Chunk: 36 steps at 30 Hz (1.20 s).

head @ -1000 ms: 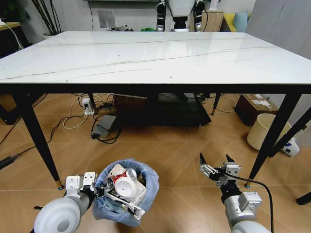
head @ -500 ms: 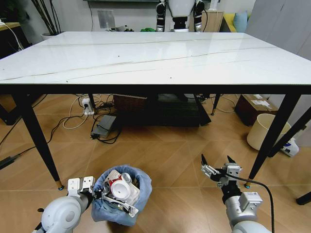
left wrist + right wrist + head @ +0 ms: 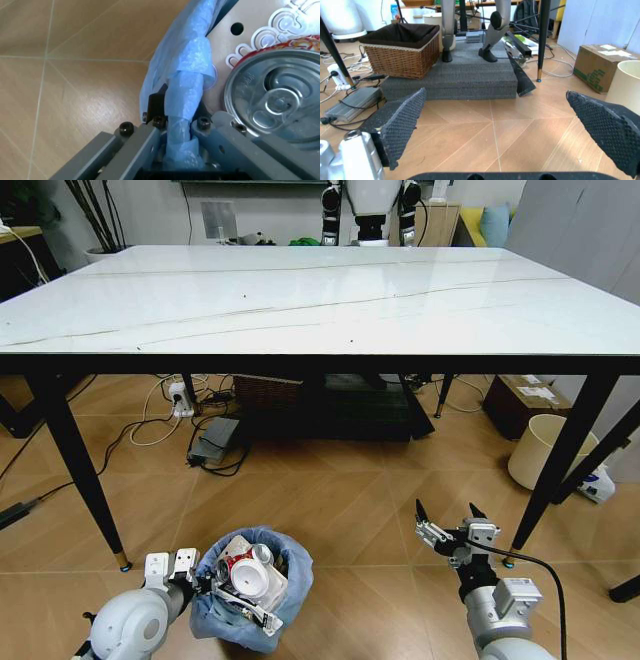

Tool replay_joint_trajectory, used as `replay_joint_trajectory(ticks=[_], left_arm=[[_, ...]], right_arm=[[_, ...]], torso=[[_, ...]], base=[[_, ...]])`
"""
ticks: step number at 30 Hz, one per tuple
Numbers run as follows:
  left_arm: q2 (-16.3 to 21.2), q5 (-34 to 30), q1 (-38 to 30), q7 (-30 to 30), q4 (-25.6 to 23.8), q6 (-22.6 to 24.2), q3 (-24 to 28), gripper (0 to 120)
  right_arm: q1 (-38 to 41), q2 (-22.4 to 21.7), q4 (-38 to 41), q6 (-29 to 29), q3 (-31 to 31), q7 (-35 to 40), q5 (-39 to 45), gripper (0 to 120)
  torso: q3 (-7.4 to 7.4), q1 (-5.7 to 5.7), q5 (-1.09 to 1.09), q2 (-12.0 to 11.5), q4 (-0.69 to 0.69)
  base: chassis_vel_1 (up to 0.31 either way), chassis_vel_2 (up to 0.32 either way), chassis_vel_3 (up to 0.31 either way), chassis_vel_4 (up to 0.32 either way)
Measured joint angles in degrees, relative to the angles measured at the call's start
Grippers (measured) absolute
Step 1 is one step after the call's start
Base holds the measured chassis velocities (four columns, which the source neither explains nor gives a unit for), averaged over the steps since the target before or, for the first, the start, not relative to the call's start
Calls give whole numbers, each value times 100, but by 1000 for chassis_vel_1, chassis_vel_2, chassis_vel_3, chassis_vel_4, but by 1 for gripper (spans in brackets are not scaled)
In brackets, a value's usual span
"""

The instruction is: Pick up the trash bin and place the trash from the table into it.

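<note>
Gripping the rim of the trash bin (image 3: 247,588), the left gripper (image 3: 203,578) has its fingers pinched on the bunched light-blue plastic liner (image 3: 186,108), as the left wrist view shows, with the folded bag squeezed between the two grey jaws. The bin sits low over the wooden floor (image 3: 330,500), in front of the table (image 3: 300,300) and toward its near left leg (image 3: 75,460). Inside the bin lies the trash (image 3: 245,575): a white round lid or cup, a red-and-white drink can whose silver top (image 3: 272,103) lies just beside the gripped liner, and a long black-white packet poking over the rim nearest the robot. The tabletop itself is glossy white with thin grey veins. The right gripper (image 3: 448,530) hangs above the floor in front of the table, nearer its right leg, well apart from the bin, its dark textured fingers (image 3: 400,123) spread wide with nothing between them. Under the table stand a wicker basket (image 3: 402,47) on a grey foam block (image 3: 455,77), cables and a power strip; a cream-coloured round bin (image 3: 540,450) stands beyond the table's right leg.
</note>
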Motion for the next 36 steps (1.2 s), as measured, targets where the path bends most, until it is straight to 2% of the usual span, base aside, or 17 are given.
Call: replay_joint_trajectory(ticks=[3,11,23,26,28,30,31,36], left_arm=[[-53,286,5,440,145,-153,0,0],[-123,619,10,1008,366,-345,13,0],[-172,658,2,927,461,-376,11,1],[-195,712,7,934,500,-414,6,16],[-198,720,11,935,507,-419,4,19],[-204,749,25,966,524,-448,0,30],[-204,749,25,966,524,-448,0,30],[-160,795,61,1111,510,-580,-2,51]], right_arm=[[1,-6,12,0,11,-1,-1,100],[-1,-16,25,3,39,-3,-1,100],[27,-21,-12,4,31,-3,5,100],[28,-33,-18,4,30,-4,6,100],[27,-40,-19,4,33,-4,7,100],[26,-69,-19,4,59,-4,22,100],[26,-69,-19,4,59,-4,22,100],[38,-80,-12,4,83,0,52,100]], torso=[[2,1,0,2,0],[4,2,0,6,0],[6,2,0,8,0],[6,2,2,9,0],[6,2,3,10,0],[7,2,2,10,0],[7,2,2,10,0],[8,2,-1,10,0]], base=[[0,0,0,0],[0,0,0,0],[0,0,0,0],[0,0,0,0],[0,0,0,0],[0,0,0,0],[0,0,0,0],[0,0,0,0]])
